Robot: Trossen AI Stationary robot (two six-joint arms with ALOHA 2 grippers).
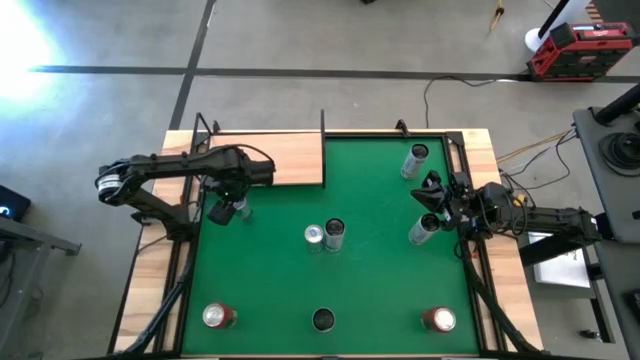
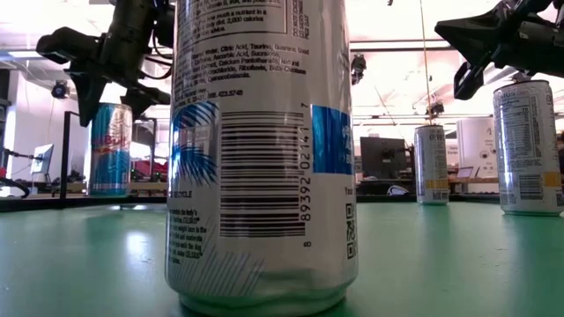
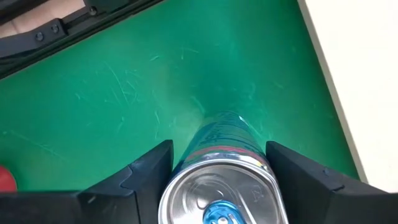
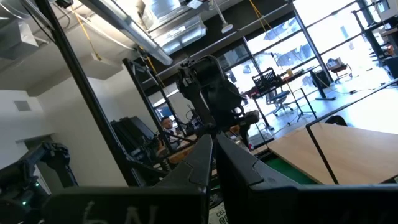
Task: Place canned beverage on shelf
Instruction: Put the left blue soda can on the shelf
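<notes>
A blue-and-red beverage can point(image 1: 241, 210) sits under my left gripper point(image 1: 228, 207) at the far left of the green mat point(image 1: 380, 290). The gripper points straight down and is shut on the can. In the low view the can point(image 2: 110, 150) hangs upright with its base a little above the mat. The shelf point(image 1: 280, 160), a light-wood board with black rods, lies just beyond it at the far left corner. My right gripper point(image 1: 440, 205) is shut on nothing at the right edge, pointing slightly upward. My left gripper pinches the can's upper wall point(image 3: 186, 163), just under the rim, between its two fingers point(image 3: 149, 171), one on each side. The fingers come from above, pointing down along the upright can. The can's base appears lifted just clear of the mat.
Other cans stand on the mat: two together at the middle point(image 1: 325, 234), two near the right arm point(image 1: 415, 160) point(image 1: 424, 230), and three along the near edge point(image 1: 220, 317) point(image 1: 323, 320) point(image 1: 438, 320). Black frame rods point(image 1: 323, 125) rise at the shelf's edges.
</notes>
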